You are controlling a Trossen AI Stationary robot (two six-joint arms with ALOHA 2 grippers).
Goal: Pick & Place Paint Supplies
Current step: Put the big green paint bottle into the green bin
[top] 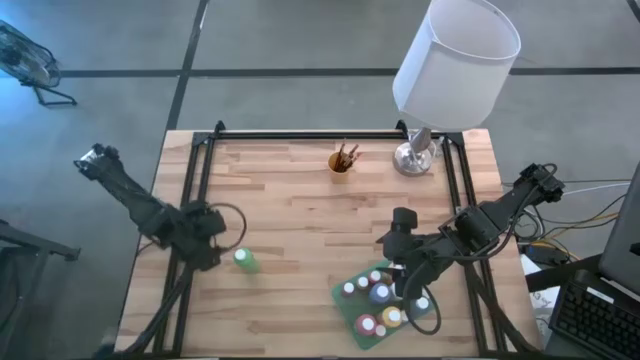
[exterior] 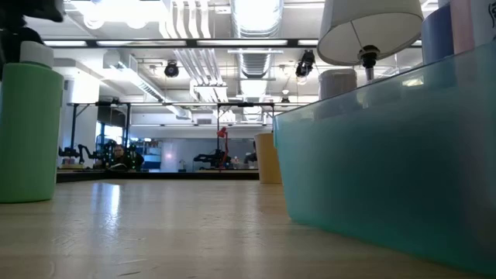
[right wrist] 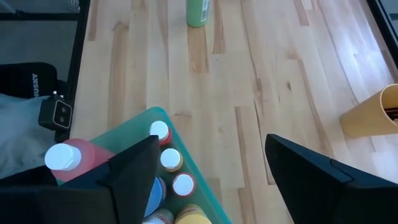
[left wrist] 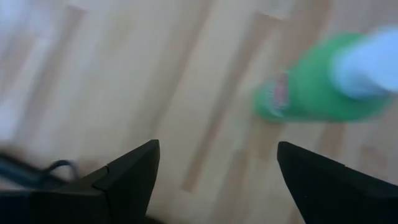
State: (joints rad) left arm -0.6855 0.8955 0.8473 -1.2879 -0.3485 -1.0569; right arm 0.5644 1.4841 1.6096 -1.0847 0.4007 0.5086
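Right hand (top: 400,285) released over green tray (top: 345,305); left hand (top: 218,250) released beside green bottle (top: 246,261).

Grey concrete floor (top: 300,40), dark seams; ceiling ducts (exterior: 256,15), bright strip lights; fan (top: 25,55) on floor.

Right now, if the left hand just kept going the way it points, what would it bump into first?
Most likely the green paint bottle. The open left hand points across the table toward it, with only bare wood between. The bottle sits a little to one side of the hand's line, so it might just brush past.
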